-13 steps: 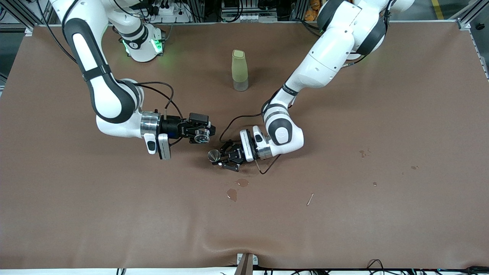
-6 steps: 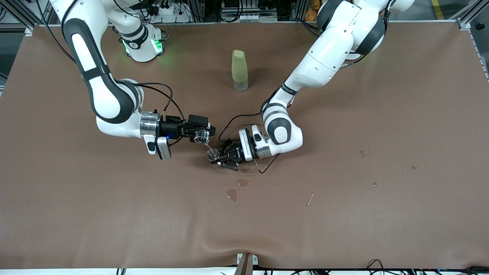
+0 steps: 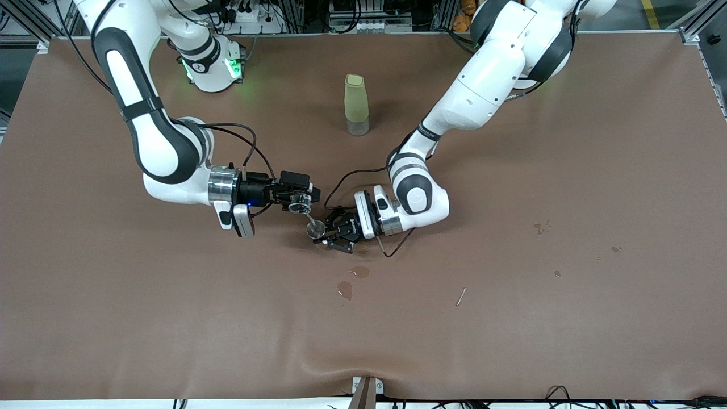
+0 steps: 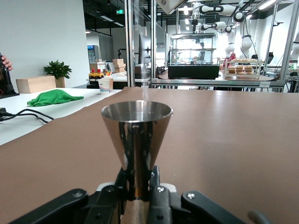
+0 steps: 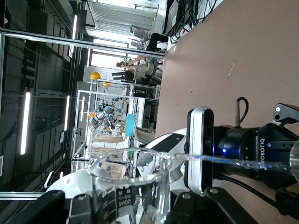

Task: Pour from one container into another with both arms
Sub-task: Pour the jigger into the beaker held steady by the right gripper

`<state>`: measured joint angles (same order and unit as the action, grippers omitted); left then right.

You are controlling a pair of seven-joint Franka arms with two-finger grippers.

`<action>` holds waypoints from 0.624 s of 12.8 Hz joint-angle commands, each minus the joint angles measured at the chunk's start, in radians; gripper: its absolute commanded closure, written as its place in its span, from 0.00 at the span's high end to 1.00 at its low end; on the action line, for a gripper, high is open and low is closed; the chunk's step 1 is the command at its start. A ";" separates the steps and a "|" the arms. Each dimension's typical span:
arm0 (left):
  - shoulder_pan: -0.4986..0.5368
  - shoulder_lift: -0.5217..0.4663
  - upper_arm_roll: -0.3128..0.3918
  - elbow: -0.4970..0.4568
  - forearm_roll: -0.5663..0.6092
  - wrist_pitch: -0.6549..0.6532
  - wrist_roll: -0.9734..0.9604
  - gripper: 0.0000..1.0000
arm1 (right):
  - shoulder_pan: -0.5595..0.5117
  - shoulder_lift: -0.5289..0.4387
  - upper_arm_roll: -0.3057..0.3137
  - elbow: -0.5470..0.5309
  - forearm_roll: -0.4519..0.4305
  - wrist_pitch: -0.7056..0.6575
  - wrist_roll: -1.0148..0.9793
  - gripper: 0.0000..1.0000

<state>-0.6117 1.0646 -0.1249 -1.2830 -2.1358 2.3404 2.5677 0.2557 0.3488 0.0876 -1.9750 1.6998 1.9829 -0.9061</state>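
Note:
The tiny clear glass cup point(image 3: 299, 202) is tipped on its side over the table's middle, with my right gripper point(image 3: 301, 200) shut on it. A thin stream of clear liquid point(image 3: 309, 217) runs from its rim into the small silver jigger point(image 3: 316, 229). The jigger stands upright just off the table, and my left gripper point(image 3: 322, 232) is shut on its narrow waist. The left wrist view shows the jigger's cone point(image 4: 136, 133) rising between the closed fingers of the left gripper point(image 4: 138, 181). In the right wrist view the glass point(image 5: 133, 184) fills the right gripper point(image 5: 131, 207), the stream point(image 5: 233, 163) leaving its lip.
A tall pale yellow-green bottle point(image 3: 356, 105) stands farther from the front camera than both grippers. Two wet patches point(image 3: 345, 289) and a small stick point(image 3: 461, 296) lie nearer the camera. A few dark spots point(image 3: 538, 228) mark the cloth toward the left arm's end.
The right gripper has tipped the glass and liquid has started to run. The left gripper has brought the jigger a little closer, under the glass's rim.

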 commanded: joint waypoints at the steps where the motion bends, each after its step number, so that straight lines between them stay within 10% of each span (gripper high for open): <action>1: -0.010 -0.008 0.007 0.002 -0.041 0.005 0.025 0.00 | -0.015 -0.017 0.011 -0.018 0.024 -0.009 0.029 0.00; 8: -0.010 -0.009 0.005 0.002 -0.041 0.005 0.023 0.00 | -0.016 -0.016 0.011 -0.015 0.024 -0.009 0.070 0.00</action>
<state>-0.6117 1.0646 -0.1251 -1.2830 -2.1362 2.3404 2.5677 0.2554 0.3488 0.0876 -1.9751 1.7034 1.9829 -0.8516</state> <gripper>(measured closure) 0.793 0.863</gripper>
